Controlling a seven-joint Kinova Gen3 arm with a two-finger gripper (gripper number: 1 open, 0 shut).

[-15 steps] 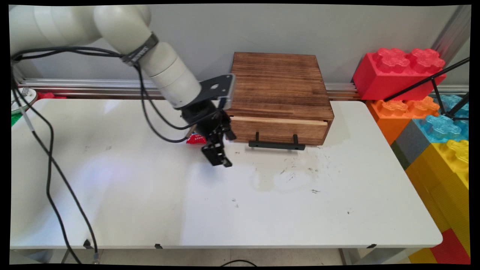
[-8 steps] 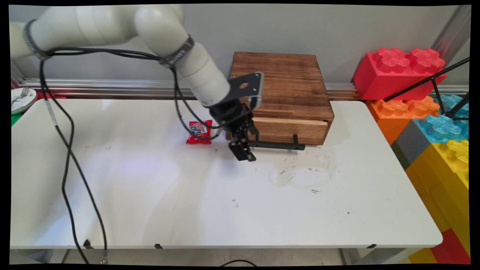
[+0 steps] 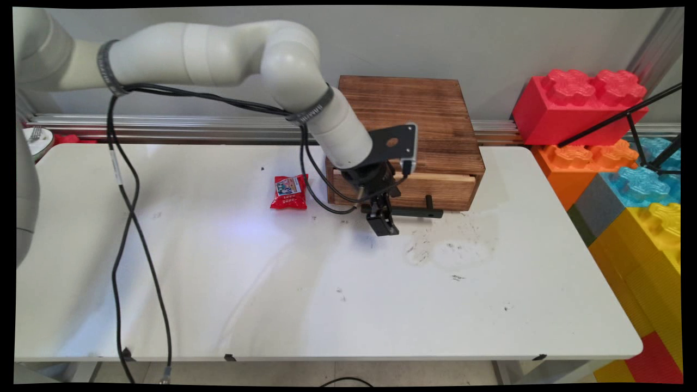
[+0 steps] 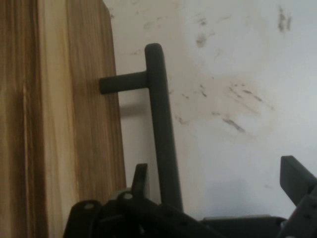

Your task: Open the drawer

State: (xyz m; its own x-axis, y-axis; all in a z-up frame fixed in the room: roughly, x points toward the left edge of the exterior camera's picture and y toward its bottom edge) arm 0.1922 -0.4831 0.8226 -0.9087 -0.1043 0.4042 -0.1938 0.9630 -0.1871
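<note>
Just in front of the wooden drawer box [image 3: 405, 139], the gripper [image 3: 382, 224] hangs with fingers spread either side of the black bar handle [image 4: 162, 144], a red snack packet [image 3: 288, 191] lying apart to its left on the white table [image 3: 305, 283].

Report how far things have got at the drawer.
Reached: the open gripper sits at the black handle, one finger on either side of its bar. In hand: nothing is clamped yet. Left: the drawer looks shut or nearly so, and the red packet lies on the table, left of the wooden box.
</note>
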